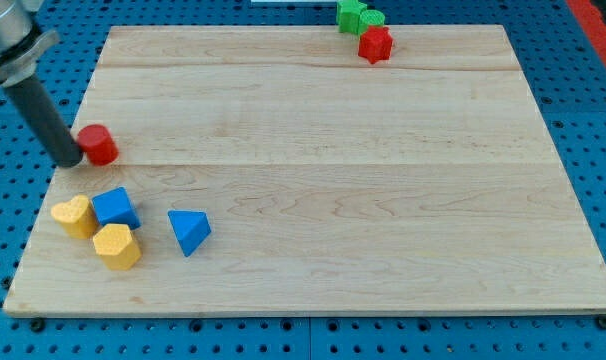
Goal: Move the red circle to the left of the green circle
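The red circle [99, 144] lies near the board's left edge, about midway up. My tip [71, 160] touches its left side; the dark rod rises to the view's top left. The green circle [372, 19] sits at the board's top edge, right of centre, far from the red circle. It is partly hidden behind a red star [376, 44] and touches a green star [351, 14] on its left.
A blue cube [115, 208], a yellow heart, a yellow hexagon and a blue triangle [189, 231] cluster at the board's lower left, below my tip. The wooden board [323, 180] lies on a blue pegboard.
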